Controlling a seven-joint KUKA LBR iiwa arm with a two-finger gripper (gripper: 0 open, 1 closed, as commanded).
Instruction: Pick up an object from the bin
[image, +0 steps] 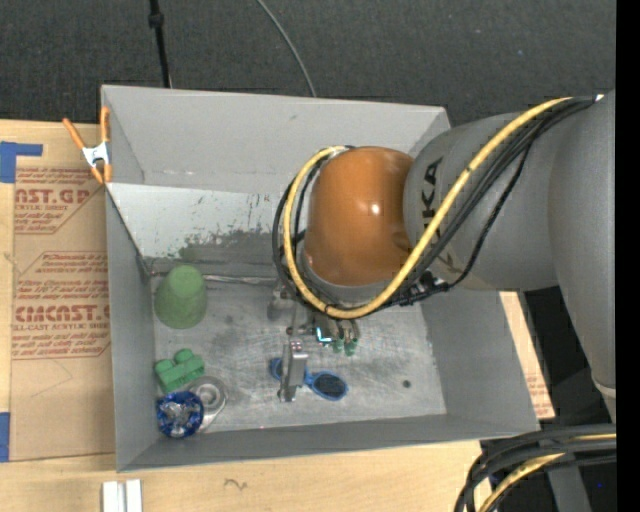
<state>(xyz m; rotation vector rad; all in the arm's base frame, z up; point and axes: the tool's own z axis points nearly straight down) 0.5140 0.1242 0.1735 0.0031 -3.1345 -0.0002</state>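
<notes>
The grey metal bin holds the gripper at lower centre; I cannot tell how wide it stands. Beneath it lies a pair of blue-framed sunglasses, probably light, stiff, slippery plastic, best pinched across its narrow width.

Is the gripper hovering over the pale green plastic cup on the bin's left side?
No, the gripper is over a pair of blue-framed sunglasses at mid-bin, well apart from the pale green plastic cup.
</notes>
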